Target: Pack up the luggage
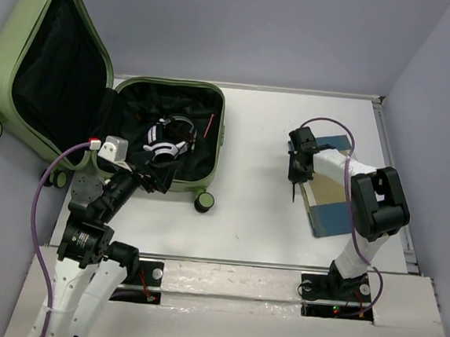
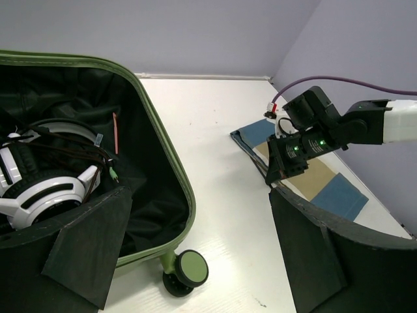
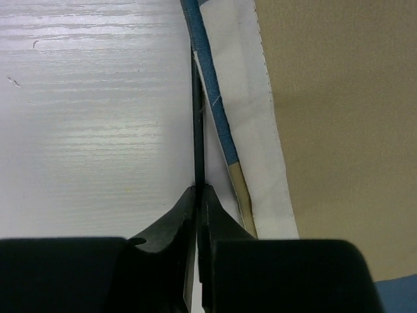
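**A:** Which step?

**B:** Fetching the cloth (image 1: 331, 197), I'd say. The luggage (image 1: 7, 47) lies open at the counter's (image 1: 251, 139) left, with headphones (image 1: 167, 138) inside.

**A:** Grippers?

**B:** The left gripper (image 2: 199, 195) is released over the luggage's near rim. The right gripper (image 1: 295, 192) is clenched at the cloth's edge; whether it pinches fabric, I can't tell. Next it needs a sure pinch.

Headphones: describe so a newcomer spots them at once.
Start at the open green luggage, far left. In its flat half, on black lining, lie the headphones. White-and-black ear cups set them apart from the thin red strip nearby.
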Robot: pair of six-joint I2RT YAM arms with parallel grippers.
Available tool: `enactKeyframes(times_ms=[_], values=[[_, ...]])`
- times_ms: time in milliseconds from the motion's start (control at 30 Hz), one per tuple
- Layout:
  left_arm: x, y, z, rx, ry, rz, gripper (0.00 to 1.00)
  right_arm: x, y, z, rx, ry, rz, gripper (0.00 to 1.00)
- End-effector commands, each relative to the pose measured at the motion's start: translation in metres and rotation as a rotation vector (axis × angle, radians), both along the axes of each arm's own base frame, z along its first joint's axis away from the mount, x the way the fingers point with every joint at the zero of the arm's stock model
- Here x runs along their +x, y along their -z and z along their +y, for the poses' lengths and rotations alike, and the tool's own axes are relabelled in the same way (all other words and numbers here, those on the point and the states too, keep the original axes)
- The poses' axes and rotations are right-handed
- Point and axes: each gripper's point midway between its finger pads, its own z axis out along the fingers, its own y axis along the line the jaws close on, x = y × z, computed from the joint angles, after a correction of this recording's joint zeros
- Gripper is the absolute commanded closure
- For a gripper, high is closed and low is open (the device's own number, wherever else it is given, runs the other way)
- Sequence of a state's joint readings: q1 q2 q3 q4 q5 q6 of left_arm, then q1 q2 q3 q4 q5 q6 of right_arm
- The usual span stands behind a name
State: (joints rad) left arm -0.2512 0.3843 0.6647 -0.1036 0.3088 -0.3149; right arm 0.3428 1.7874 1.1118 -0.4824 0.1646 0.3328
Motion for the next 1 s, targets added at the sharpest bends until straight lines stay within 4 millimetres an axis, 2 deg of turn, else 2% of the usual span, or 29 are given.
enactKeyframes(times_ms=[0, 33, 67, 100, 133, 167, 233, 267, 300, 333, 367, 400, 433, 467, 500, 533, 567, 633, 667, 700, 733, 800, 833, 900, 933, 967], values=[[-0.003, -0.024, 0.0, -0.006, 0.008, -0.067, 0.01, 0.001, -0.006, 0.022, 0.07, -0.035, -0.012, 0.93], [-0.003, -0.024, 0.0, -0.006, 0.008, -0.067, 0.01, -0.001, -0.015, 0.033, 0.117, -0.061, -0.02, 0.93], [-0.003, -0.024, 0.0, -0.006, 0.008, -0.067, 0.01, 0.005, -0.039, 0.041, 0.164, -0.075, -0.084, 0.93], [-0.003, -0.025, 0.0, -0.006, 0.008, -0.069, 0.01, 0.007, -0.054, 0.05, 0.203, -0.097, -0.121, 0.93], [-0.003, -0.024, 0.0, -0.006, 0.008, -0.067, 0.01, 0.005, -0.071, 0.07, 0.299, -0.147, -0.144, 0.93], [-0.004, -0.026, 0.0, -0.008, 0.008, -0.071, 0.01, 0.009, -0.101, 0.08, 0.362, -0.17, -0.208, 0.93], [-0.003, -0.025, 0.0, -0.008, 0.008, -0.069, 0.01, 0.0, -0.135, 0.121, 0.516, -0.259, -0.233, 0.93], [-0.003, -0.025, 0.0, -0.008, 0.01, -0.071, 0.01, 0.002, -0.153, 0.137, 0.566, -0.295, -0.269, 0.93], [-0.003, -0.026, 0.0, -0.01, 0.009, -0.072, 0.01, 0.009, -0.18, 0.157, 0.622, -0.32, -0.309, 0.93], [-0.002, -0.025, 0.0, -0.009, 0.008, -0.069, 0.01, 0.003, -0.194, 0.184, 0.663, -0.377, -0.313, 0.93], [-0.003, -0.026, 0.0, -0.011, 0.007, -0.071, 0.01, 0.013, -0.236, 0.207, 0.717, -0.42, -0.39, 0.93], [-0.002, -0.025, 0.001, -0.011, 0.004, -0.07, 0.01, 0.015, -0.252, 0.224, 0.75, -0.445, -0.406, 0.93], [-0.002, -0.025, 0.002, -0.009, 0.001, -0.069, 0.01, 0.013, -0.245, 0.255, 0.787, -0.478, -0.355, 0.93], [-0.001, -0.023, 0.002, -0.007, -0.004, -0.065, 0.01, 0.015, -0.254, 0.271, 0.818, -0.505, -0.355, 0.83], [-0.001, -0.024, 0.003, -0.007, -0.007, -0.065, 0.01, 0.024, -0.285, 0.284, 0.876, -0.527, -0.393, 0.64], [-0.001, -0.024, 0.004, -0.008, -0.011, -0.065, 0.01, 0.027, -0.283, 0.292, 0.898, -0.532, -0.372, 0.5], [-0.001, -0.024, 0.004, -0.007, -0.015, -0.063, 0.01, 0.036, -0.272, 0.292, 0.897, -0.518, -0.351, 0.27], [-0.001, -0.023, 0.005, -0.009, -0.017, -0.062, 0.01, 0.052, -0.266, 0.276, 0.863, -0.472, -0.371, 0.22], [-0.002, -0.024, 0.004, -0.012, -0.013, -0.066, 0.01, 0.062, -0.249, 0.247, 0.828, -0.406, -0.363, 0.22], [-0.003, -0.024, 0.003, -0.011, -0.013, -0.067, 0.01, 0.058, -0.239, 0.239, 0.798, -0.384, -0.356, 0.22], [-0.004, -0.025, 0.002, -0.016, -0.005, -0.069, 0.01, 0.071, -0.212, 0.192, 0.695, -0.259, -0.369, 0.26], [-0.005, -0.026, 0.0, -0.018, 0.004, -0.075, 0.01, 0.081, -0.183, 0.137, 0.572, -0.13, -0.37, 0.3], [-0.005, -0.027, -0.001, -0.02, 0.008, -0.075, 0.01, 0.092, -0.168, 0.091, 0.494, -0.037, -0.374, 0.32], [-0.006, -0.028, -0.003, -0.023, 0.017, -0.077, 0.01, 0.09, -0.131, 0.026, 0.307, 0.114, -0.349, 0.41], [-0.006, -0.027, -0.004, -0.022, 0.021, -0.074, 0.01, 0.093, -0.119, -0.015, 0.217, 0.195, -0.343, 0.5], [-0.006, -0.027, -0.004, -0.022, 0.023, -0.074, 0.01, 0.092, -0.108, -0.032, 0.18, 0.229, -0.323, 0.53]])
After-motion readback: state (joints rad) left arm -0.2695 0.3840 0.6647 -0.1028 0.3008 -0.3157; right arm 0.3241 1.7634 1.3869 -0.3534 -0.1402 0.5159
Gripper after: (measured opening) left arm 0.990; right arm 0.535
